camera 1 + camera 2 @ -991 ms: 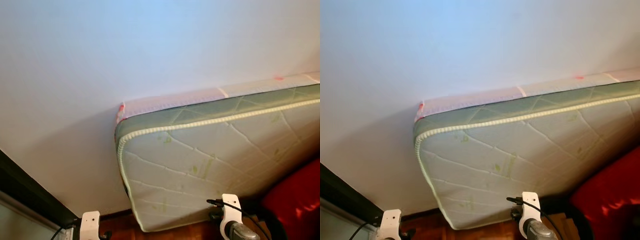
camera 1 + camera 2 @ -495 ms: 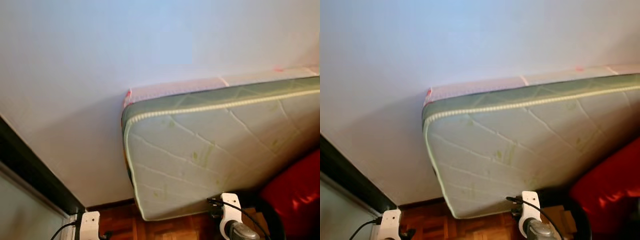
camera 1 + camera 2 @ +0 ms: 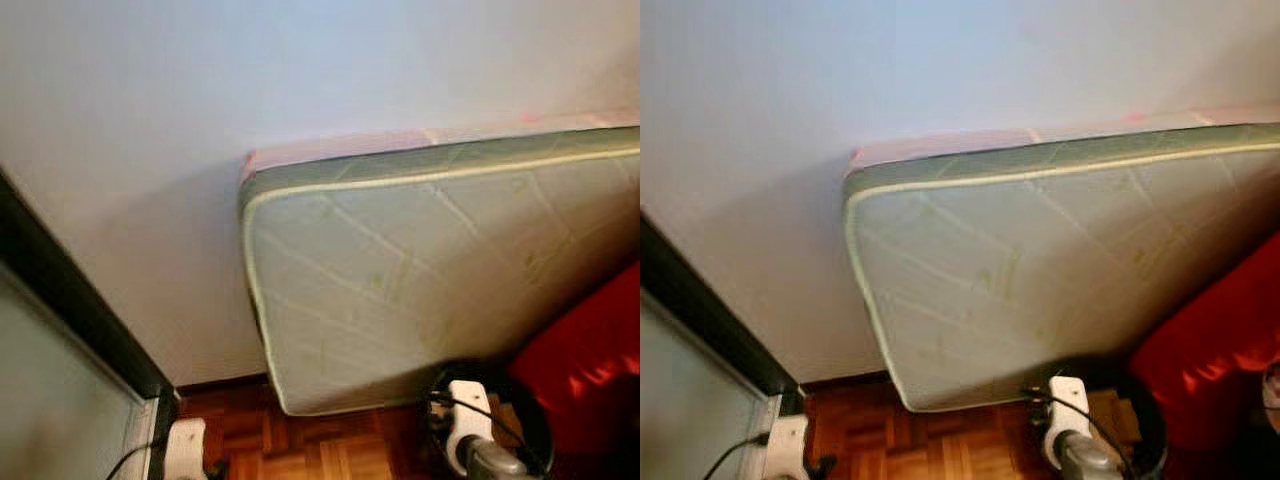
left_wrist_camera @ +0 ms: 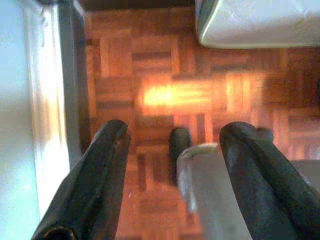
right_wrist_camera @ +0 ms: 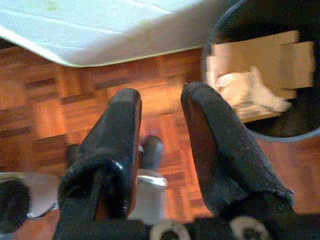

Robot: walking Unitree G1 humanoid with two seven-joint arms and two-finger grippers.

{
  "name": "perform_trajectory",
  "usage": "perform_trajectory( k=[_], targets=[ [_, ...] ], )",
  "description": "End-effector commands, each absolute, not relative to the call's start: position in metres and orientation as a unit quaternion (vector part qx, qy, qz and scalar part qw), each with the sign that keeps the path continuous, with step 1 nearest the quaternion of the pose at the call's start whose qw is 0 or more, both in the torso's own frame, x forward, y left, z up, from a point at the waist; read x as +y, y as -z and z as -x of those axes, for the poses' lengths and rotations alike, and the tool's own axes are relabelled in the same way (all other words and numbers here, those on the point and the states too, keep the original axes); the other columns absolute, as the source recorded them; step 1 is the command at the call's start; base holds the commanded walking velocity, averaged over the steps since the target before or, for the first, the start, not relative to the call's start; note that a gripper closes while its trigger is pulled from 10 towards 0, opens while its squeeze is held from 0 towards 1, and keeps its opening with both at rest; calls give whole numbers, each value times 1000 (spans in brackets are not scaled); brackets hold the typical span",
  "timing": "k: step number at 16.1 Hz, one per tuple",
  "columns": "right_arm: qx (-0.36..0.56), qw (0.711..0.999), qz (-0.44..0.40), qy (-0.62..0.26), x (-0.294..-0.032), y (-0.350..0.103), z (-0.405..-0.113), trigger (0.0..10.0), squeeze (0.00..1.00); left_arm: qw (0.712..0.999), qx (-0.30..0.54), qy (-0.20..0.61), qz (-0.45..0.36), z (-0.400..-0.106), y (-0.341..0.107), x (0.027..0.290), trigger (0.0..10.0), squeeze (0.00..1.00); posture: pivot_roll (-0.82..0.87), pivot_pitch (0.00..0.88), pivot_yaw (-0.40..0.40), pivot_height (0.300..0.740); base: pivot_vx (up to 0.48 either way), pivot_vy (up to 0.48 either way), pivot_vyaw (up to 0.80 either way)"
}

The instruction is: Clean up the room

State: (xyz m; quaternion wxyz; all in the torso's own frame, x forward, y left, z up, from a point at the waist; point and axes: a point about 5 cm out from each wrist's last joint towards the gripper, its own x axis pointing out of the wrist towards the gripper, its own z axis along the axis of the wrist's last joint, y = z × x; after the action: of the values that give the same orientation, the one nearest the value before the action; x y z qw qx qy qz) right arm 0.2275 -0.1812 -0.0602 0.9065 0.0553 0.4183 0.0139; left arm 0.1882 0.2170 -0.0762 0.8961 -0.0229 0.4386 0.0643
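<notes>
Both arms hang over the parquet floor (image 4: 165, 95) with nothing held: the left tool (image 4: 172, 150) is spread wide, the right tool (image 5: 161, 135) slightly apart. A bin (image 5: 300, 122) beside the mattress (image 3: 420, 280) already holds cardboard and paper; no loose litter shows, so progress is unclear.

Camera tilts down and pans: more parquet floor (image 3: 320, 450) shows under the mattress (image 3: 430, 290), dark door frame (image 3: 70, 300) comes further in at left, black bin (image 3: 1145, 420) rim now visible by right arm.
</notes>
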Motion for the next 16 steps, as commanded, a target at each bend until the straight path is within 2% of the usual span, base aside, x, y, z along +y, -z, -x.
perform_trajectory(
  k=[1, 6, 16],
  targets=[
    [424, 904, -58, -14, -179, 63, -224, 10000, 0, 892, 447, -66, 19, -184, 78, 219, 10000, 0, 6, 30, 6, 740, -307, 0, 0],
    [423, 904, -59, -14, -180, 63, -224, 10000, 0, 892, 447, -67, 19, -184, 78, 219, 10000, 0, 5, 31, 5, 740, -307, 0, 0],
    [429, 902, -55, -14, -180, 63, -223, 10000, 0, 893, 444, -72, 19, -185, 78, 219, 10000, 0, 4, 34, 4, 740, 0, 0, -49]
  ],
)
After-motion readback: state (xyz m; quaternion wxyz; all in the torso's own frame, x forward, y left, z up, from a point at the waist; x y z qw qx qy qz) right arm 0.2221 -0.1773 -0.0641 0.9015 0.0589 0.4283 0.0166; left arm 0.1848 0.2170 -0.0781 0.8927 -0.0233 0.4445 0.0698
